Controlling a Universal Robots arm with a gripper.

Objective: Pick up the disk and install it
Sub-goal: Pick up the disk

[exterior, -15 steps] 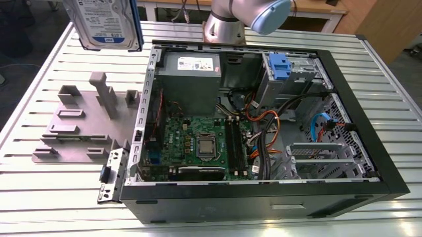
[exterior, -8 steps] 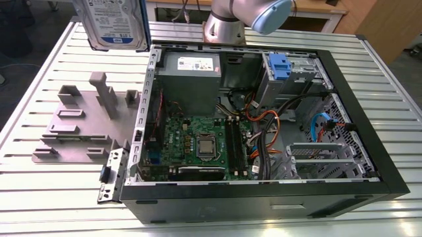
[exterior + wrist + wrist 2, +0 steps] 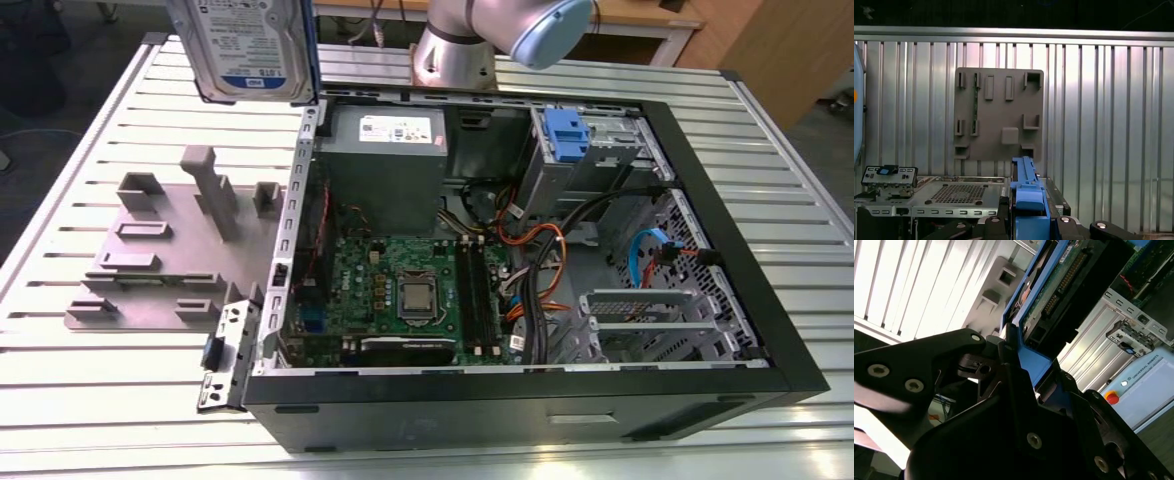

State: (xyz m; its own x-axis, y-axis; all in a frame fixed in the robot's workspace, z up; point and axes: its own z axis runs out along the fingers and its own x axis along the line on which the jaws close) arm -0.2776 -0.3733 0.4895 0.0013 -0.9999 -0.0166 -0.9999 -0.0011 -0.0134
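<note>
- Second wrist view has the pincer [image 3: 1034, 367] closest. Its black fingers are clenched on the blue frame of the disk [image 3: 1051, 282], one on either side, so the disk is grasped rather than loose.
- From the pincer the disk runs straight out away from the wrist, its long axis in line with the fingers. Its green underside board shows in this view.
- First wrist view looks along the edge of the blue frame to what lies below: a grey plate [image 3: 999, 115] with raised blocks, flat on the slatted table [image 3: 1104, 125] and well apart from the disk.
- In the exterior view the disk [image 3: 247, 45] hangs upright in the air with its label towards the camera and its long axis up and down. It is above the table by the case's far corner, on the exterior view's left, and I judge it touches nothing but the pincer.
- The case [image 3: 534, 400] lies open on the table and the disk is not yet in it. Inside are a power supply [image 3: 384, 150] at the far wall, a circuit board [image 3: 400, 290] in the middle and cables [image 3: 534, 240] beside that.
- The drive bay [image 3: 601, 150], carrying a blue bracket [image 3: 566, 135], is at the far wall on the exterior view's right. The disk is well apart from it, higher and to the exterior view's left, with the power supply between them.
- The arm [image 3: 467, 40] stands just beyond the case.
</note>
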